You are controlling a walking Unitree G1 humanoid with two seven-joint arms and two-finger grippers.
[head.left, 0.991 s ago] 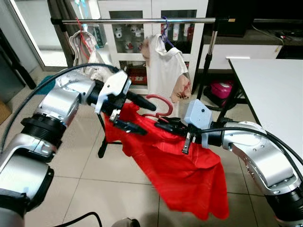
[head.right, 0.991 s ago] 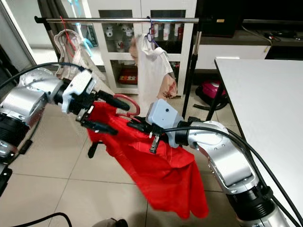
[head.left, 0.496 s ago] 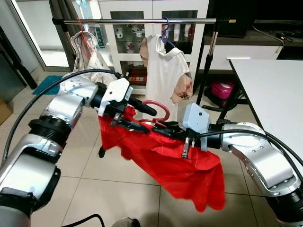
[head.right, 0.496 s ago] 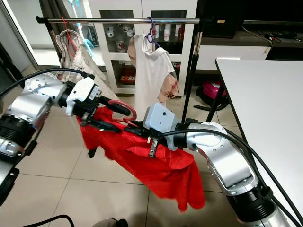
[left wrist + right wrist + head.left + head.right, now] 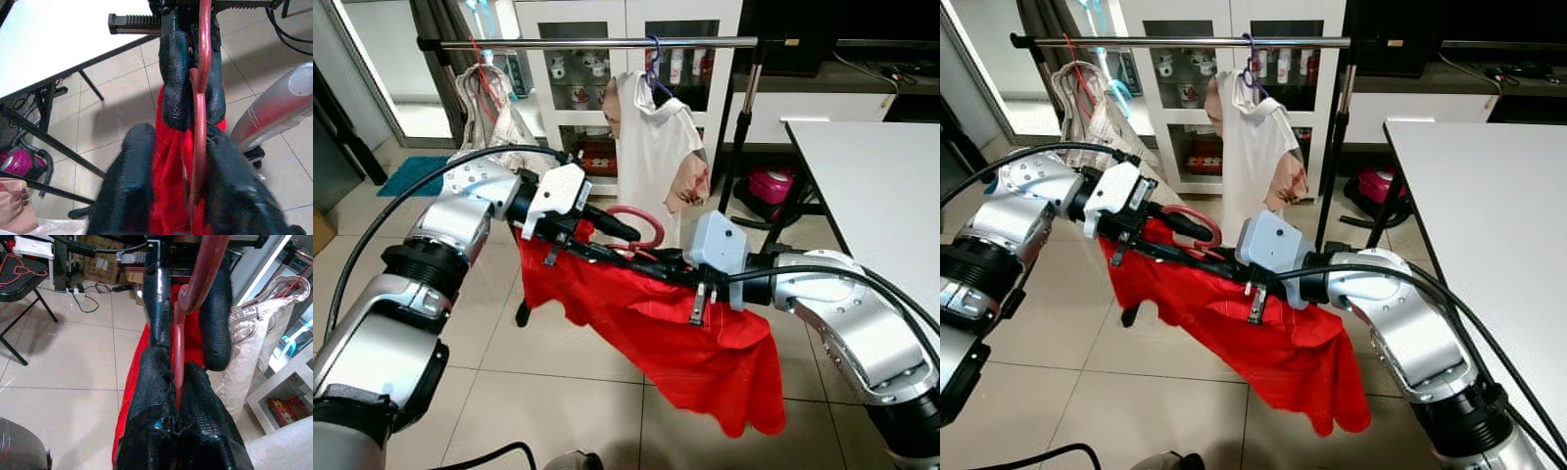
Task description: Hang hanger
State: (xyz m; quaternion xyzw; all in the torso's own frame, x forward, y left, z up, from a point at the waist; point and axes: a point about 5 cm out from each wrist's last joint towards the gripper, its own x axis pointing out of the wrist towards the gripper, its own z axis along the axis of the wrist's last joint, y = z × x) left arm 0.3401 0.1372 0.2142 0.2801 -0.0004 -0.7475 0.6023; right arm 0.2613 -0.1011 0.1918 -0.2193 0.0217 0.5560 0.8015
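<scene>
A red hanger (image 5: 642, 217) carries a red shirt (image 5: 705, 338) and is held in mid-air between my two grippers, below and in front of the metal clothes rail (image 5: 607, 43). The hook curves upward, well below the rail. My left gripper (image 5: 621, 245) comes in from the left and is open around the hanger's neck and some red cloth (image 5: 171, 196). From the right, my right gripper (image 5: 644, 262) is shut on the hanger's red rod (image 5: 178, 352), tip to tip with the left one. The shirt droops down to the right.
A white shirt (image 5: 651, 147) hangs on a purple hanger mid-rail, and beige garments (image 5: 494, 113) hang at the rail's left end. The rack's black upright (image 5: 739, 127) stands at the right. A white table (image 5: 871, 186) lies at the right, a glass-fronted cabinet behind.
The left gripper's fingers, spread wide a second ago, have moved in around the hanger's neck. The hanger and shirt have stayed at about the same height between the two grippers.
</scene>
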